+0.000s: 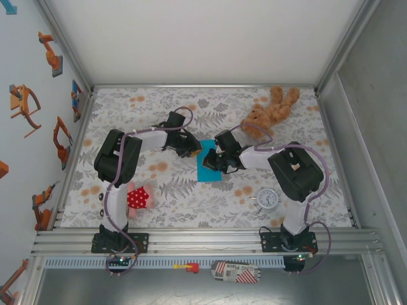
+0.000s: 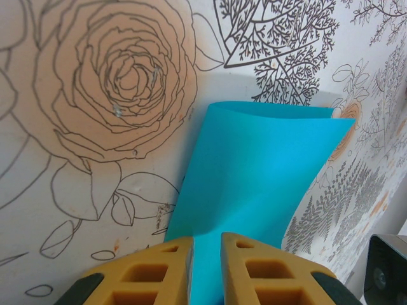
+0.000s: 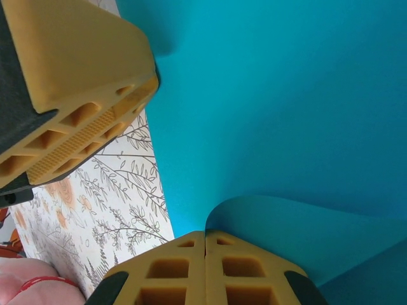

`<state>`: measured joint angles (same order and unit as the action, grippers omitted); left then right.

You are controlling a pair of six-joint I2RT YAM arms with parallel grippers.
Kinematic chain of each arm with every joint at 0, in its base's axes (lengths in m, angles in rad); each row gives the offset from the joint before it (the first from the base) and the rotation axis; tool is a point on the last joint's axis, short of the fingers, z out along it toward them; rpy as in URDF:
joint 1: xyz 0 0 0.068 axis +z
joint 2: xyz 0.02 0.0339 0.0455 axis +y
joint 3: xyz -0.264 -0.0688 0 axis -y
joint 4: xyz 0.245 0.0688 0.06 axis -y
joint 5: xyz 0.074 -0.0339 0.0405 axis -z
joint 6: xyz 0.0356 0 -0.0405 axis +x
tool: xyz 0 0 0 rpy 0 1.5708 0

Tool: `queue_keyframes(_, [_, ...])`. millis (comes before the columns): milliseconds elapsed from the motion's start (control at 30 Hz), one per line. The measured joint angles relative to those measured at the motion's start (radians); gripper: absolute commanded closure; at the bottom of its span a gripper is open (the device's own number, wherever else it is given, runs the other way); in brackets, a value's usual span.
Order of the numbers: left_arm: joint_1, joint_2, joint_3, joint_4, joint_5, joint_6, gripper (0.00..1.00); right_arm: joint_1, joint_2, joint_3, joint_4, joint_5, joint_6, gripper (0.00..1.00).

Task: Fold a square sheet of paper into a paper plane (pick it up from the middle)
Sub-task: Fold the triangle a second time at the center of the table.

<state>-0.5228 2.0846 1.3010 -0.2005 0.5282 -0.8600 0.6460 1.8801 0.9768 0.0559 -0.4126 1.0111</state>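
Currently pinching square sheet of paper mid-frame in top view, left gripper slightly open over it, right gripper pressed together on curled flap, prob. to roll it over for centre crease.

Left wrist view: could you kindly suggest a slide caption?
Left hand straddling the curled square sheet of paper over the floral table.

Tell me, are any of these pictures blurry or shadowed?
Top external: evenly lit, sharp. Left wrist: crisp, a soft shadow beyond the curled square sheet of paper. Right wrist: the left gripper's finger casts a shadow on the paper.
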Motion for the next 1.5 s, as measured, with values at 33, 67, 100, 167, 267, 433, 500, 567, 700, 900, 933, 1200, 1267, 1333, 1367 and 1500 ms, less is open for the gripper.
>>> queue_keyframes(33, [0.0,0.0,0.0,0.0,0.0,0.0,0.79,0.0,0.0,0.001,-0.004,0.002,-0.002,1.0])
queue_keyframes(67, [0.0,0.0,0.0,0.0,0.0,0.0,0.79,0.0,0.0,0.002,-0.007,0.002,-0.002,1.0])
queue_keyframes(100, [0.0,0.0,0.0,0.0,0.0,0.0,0.79,0.0,0.0,0.002,-0.008,0.003,-0.003,1.0])
queue_keyframes(167, [0.0,0.0,0.0,0.0,0.0,0.0,0.79,0.0,0.0,0.003,-0.009,0.003,-0.006,1.0])
queue_keyframes(267, [0.0,0.0,0.0,0.0,0.0,0.0,0.79,0.0,0.0,0.003,-0.013,0.005,-0.007,1.0])
queue_keyframes(433, [0.0,0.0,0.0,0.0,0.0,0.0,0.8,0.0,0.0,0.003,-0.014,0.005,-0.01,1.0])
queue_keyframes(500, [0.0,0.0,0.0,0.0,0.0,0.0,0.79,0.0,0.0,0.003,-0.013,0.004,-0.01,1.0])
queue_keyframes(567, [0.0,0.0,0.0,0.0,0.0,0.0,0.79,0.0,0.0,0.003,-0.013,0.002,-0.01,1.0])
queue_keyframes(700, [0.0,0.0,0.0,0.0,0.0,0.0,0.79,0.0,0.002,0.003,-0.013,0.001,-0.01,1.0])
queue_keyframes(900, [0.0,0.0,0.0,0.0,0.0,0.0,0.79,0.0,0.011,0.007,-0.002,-0.008,-0.01,1.0])
queue_keyframes(933, [0.0,0.0,0.0,0.0,0.0,0.0,0.79,0.0,0.012,0.007,0.002,-0.01,-0.01,1.0])
queue_keyframes(1200, [0.0,0.0,0.0,0.0,0.0,0.0,0.79,0.0,0.016,0.01,0.005,-0.01,-0.01,1.0])
queue_keyframes(1267, [0.0,0.0,0.0,0.0,0.0,0.0,0.8,0.0,0.018,0.01,0.004,-0.01,-0.01,1.0])
queue_keyframes(1333, [0.0,0.0,0.0,0.0,0.0,0.0,0.79,0.0,0.019,0.014,0.0,-0.009,-0.01,1.0])
queue_keyframes(1367, [0.0,0.0,0.0,0.0,0.0,0.0,0.8,0.0,0.02,0.014,-0.002,-0.006,-0.01,1.0])
queue_keyframes(1500, [0.0,0.0,0.002,-0.003,0.0,0.0,0.79,0.0,0.02,0.014,-0.013,0.002,-0.01,1.0])
